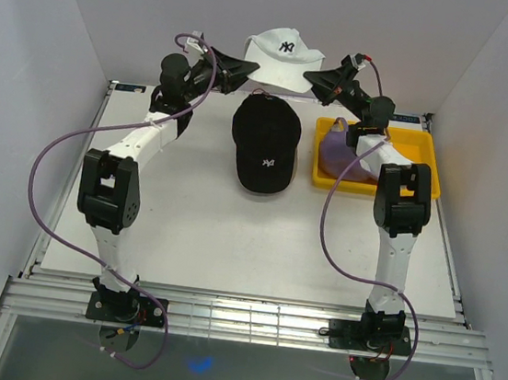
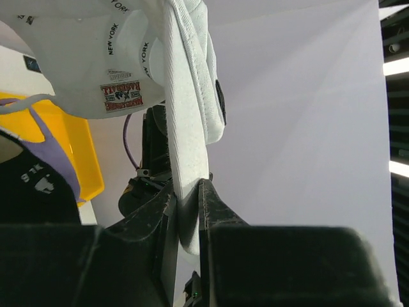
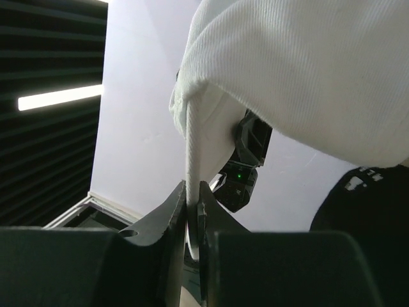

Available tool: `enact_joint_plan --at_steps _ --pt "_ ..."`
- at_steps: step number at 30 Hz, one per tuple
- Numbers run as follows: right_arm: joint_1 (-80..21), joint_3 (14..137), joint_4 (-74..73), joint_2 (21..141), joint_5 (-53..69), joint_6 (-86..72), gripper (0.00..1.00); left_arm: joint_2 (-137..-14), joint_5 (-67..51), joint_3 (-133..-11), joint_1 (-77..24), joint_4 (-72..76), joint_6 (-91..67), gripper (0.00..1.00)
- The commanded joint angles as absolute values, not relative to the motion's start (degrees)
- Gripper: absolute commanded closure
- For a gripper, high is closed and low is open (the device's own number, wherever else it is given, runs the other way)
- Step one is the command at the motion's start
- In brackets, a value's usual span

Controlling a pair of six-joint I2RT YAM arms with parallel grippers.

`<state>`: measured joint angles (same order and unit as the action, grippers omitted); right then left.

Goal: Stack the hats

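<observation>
Hanging between the 2 grippers in the top view, 1 white cap (image 1: 284, 57) is pinched at one side by the left gripper (image 1: 245, 70) and at the other by the right gripper (image 1: 313, 75). It carries a black "NY" logo on its front. 1 black cap (image 1: 264, 143) lies on the table (image 1: 184, 228) below the grippers and nearer the bases, with a white "NY" on its front. 1 purple cap (image 1: 340, 150) sits in 1 yellow tray (image 1: 425, 155), below the right gripper and partly hidden by that arm. That makes 3 caps in all.

From the left wrist, the left gripper (image 2: 188, 192) is clamped on a fold of the white cap (image 2: 185, 115), which rises straight above its fingers. The inner band repeats "NEW YORK", and a red label reads "BASEBALL" upside down; its other words are too small to read. To the left of the fingers show the yellow tray (image 2: 83, 160), the purple cap (image 2: 51, 147) and the black cap (image 2: 32, 192).

From the right wrist, the right gripper (image 3: 193, 198) is closed on a thin edge of the white cap (image 3: 307, 77), whose crown bulges above and to the right. The black cap (image 3: 364, 204) shows at lower right, its white lettering unreadable.
</observation>
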<state>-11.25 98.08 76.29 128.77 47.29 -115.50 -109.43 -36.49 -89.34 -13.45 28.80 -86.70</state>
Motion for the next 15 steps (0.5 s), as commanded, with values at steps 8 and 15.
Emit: enact_joint_plan --at_steps 8,15 --pt "-12.57 102.05 75.75 128.58 47.28 -122.08 0.87 -110.31 -45.88 -92.64 -16.87 30.06 -84.38 0.87" --pt "-12.57 95.63 83.48 128.23 47.81 -123.48 0.88 -108.11 -47.02 -87.19 -17.49 32.34 -83.59 0.87"
